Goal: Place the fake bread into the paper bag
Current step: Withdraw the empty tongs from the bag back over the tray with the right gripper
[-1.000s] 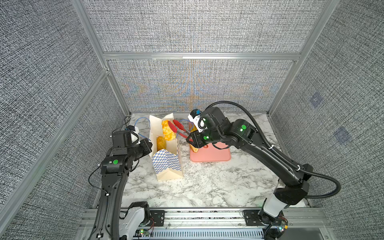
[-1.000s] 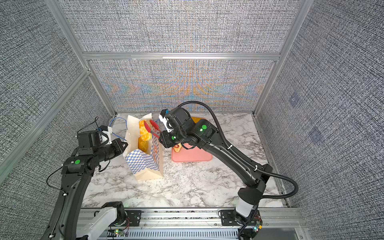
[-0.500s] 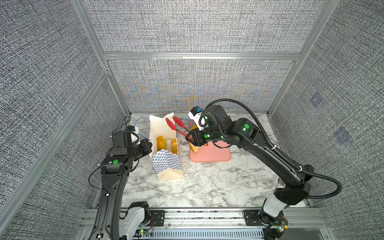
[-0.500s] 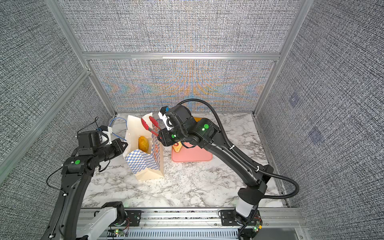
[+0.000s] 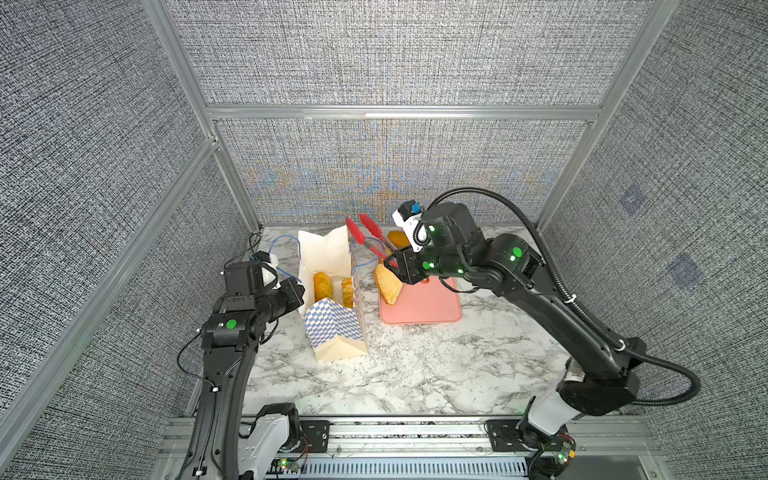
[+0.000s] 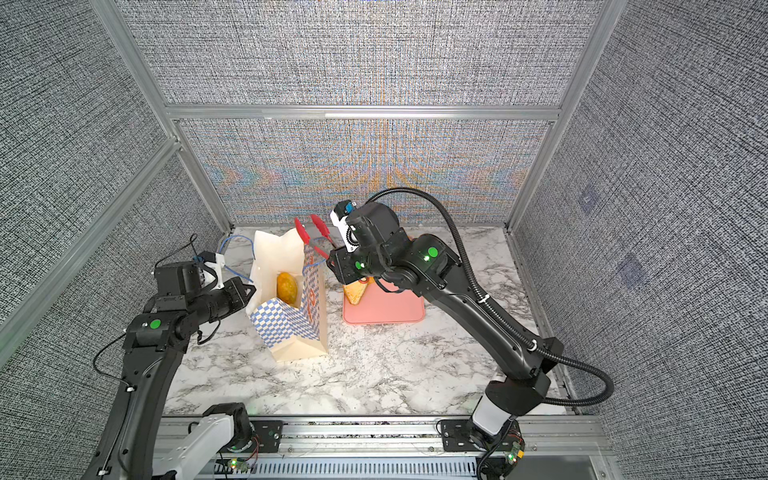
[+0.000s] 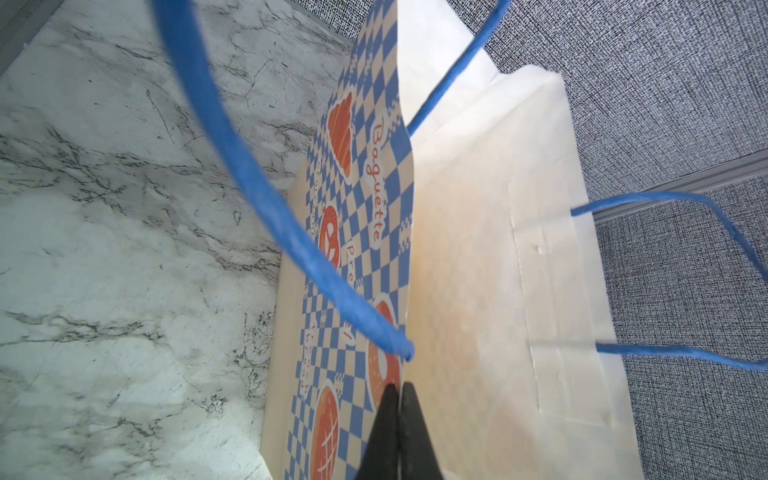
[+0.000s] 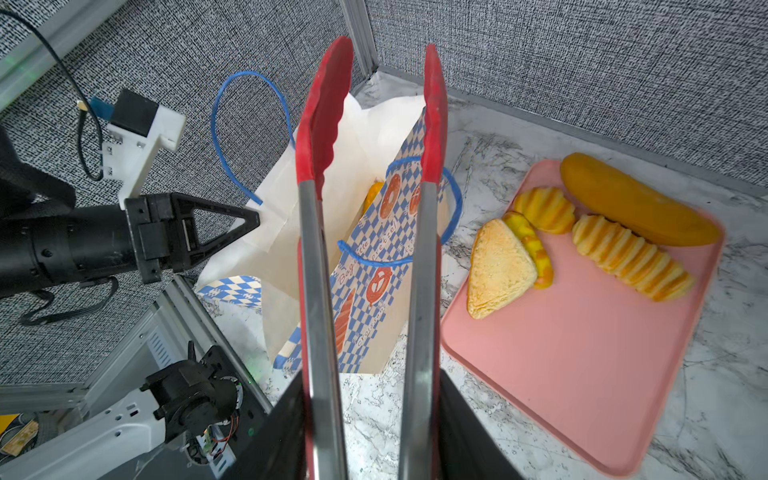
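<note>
**Two pieces in the bag, the rest waiting on the tray**

So the cream-white paper bag [image 5: 334, 332] with the blue-and-white checker band is standing upright a bit left of centre in both top views, mouth open. In a top view two golden pieces of fake bread [image 5: 322, 284] are lying down inside it.

The left gripper [image 5: 300, 296] is coming in from the left of the frame and is clamped tight on the bag's left wall up by the rim. In the left wrist view its black fingertips [image 7: 388, 415] are squeezing the paper edge between them, right beside the spot where a thin blue cord handle [image 7: 249, 187] goes into the paper.

The right gripper [image 5: 395, 266] is sitting just right of the bag's mouth and is gripping the handle end of the red-tipped metal tongs [image 5: 365, 235]. The tongs are pointing toward the upper left of the frame, red tips spread apart near the bag's back rim.

The pink plastic tray [image 5: 424, 309] is sitting just right of the bag on the white marble-look tabletop [image 5: 415, 374]. In the right wrist view it is carrying:
- a pale triangular sandwich [image 8: 498, 270]
- a yellow braided piece [image 8: 538, 253] touching the sandwich
- two ridged rolls [image 8: 631, 259]
- a long orange loaf [image 8: 631, 208] lying along the tray's edge at the upper right
</note>
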Controlling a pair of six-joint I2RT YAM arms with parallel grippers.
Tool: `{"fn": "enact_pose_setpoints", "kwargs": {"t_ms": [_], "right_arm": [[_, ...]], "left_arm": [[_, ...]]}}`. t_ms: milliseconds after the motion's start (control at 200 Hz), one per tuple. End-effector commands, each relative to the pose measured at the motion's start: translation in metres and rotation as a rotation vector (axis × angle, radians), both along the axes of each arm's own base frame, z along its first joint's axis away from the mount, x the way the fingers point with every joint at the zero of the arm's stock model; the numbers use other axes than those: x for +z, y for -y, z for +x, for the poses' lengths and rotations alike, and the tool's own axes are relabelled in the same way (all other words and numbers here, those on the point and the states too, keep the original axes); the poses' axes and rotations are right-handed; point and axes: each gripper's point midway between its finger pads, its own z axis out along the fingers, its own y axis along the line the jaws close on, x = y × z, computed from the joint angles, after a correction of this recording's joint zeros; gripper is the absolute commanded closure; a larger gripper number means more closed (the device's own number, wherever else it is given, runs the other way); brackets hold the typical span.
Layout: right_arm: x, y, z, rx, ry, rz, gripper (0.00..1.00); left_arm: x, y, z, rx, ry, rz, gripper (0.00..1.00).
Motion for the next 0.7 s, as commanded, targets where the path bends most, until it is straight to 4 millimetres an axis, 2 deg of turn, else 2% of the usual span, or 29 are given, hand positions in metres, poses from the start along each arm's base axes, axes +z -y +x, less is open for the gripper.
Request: {"fn": "enact_pose_setpoints", "kwargs": {"t_ms": [0,195,385,585,695], "right_arm": [[0.010,0.007,0.007,-0.026,0.041,0.026,0.55],[0.006,0.027,0.012,-0.073,0.029,0.039,0.54],[0.000,0.057,0.019,-0.129,-0.010,0.091,0.54],[-0.021,0.087,0.027,-0.190,-0.076,0.120,0.53],[-0.036,0.097,0.030,-0.211,-0.122,0.139,0.53]], "left_arm": [[0.002,0.000,0.001,-0.005,0.007,0.002,1.00],[0.003,0.000,0.002,-0.004,0.008,0.002,1.00],[0.003,0.000,0.003,-0.005,0.009,0.001,1.00],[0.004,0.001,0.003,-0.008,0.012,0.000,1.00],[0.003,0.001,0.003,-0.006,0.007,0.000,1.00]]}}
